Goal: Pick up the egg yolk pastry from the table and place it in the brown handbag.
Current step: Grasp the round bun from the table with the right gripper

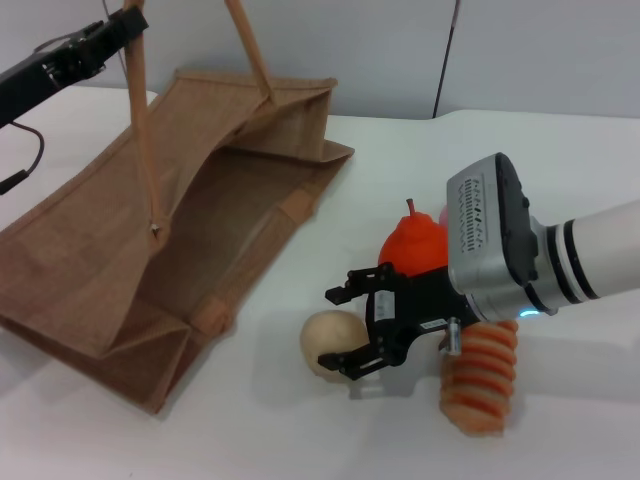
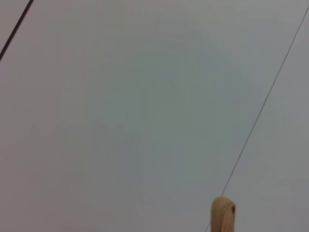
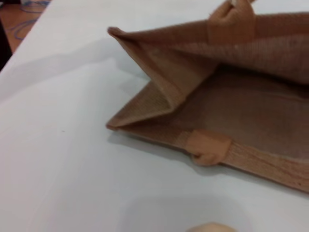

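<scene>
Beige pastry (image 1: 333,340), tan-brown handbag (image 1: 90,260)

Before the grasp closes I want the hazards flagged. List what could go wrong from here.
1. The right gripper stands open around the round egg yolk pastry; closing off-centre could roll it away across the table.
2. The red pear-shaped fruit and striped bread roll crowd the wrist; a swing may knock them.
3. The brown handbag gapes only because the left gripper lifts a handle; sagging could narrow the mouth.
</scene>
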You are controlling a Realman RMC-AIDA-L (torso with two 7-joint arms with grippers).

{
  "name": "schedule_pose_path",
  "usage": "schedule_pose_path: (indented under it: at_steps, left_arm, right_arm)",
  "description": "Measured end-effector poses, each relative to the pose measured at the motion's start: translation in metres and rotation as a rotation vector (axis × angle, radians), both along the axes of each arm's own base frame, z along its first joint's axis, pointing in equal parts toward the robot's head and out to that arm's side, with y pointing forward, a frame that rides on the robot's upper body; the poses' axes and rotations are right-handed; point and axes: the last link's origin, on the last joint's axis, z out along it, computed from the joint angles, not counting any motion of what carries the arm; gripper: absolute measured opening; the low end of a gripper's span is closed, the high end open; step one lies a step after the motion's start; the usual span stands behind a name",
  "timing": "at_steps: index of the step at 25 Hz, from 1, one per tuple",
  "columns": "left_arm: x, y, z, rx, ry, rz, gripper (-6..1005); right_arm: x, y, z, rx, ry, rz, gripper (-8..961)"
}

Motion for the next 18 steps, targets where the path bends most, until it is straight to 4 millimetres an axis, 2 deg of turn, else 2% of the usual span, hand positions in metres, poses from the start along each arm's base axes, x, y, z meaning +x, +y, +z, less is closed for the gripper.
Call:
schedule_pose_path:
  at_steps: [18]
  left_arm:
    - [-0.0013,-0.0006,0.0006,-0.001,0.000,0.004,120]
  right_arm:
    - [0.0046,-0.0017,-0.0005,-0.015,-0.035,-0.020,852]
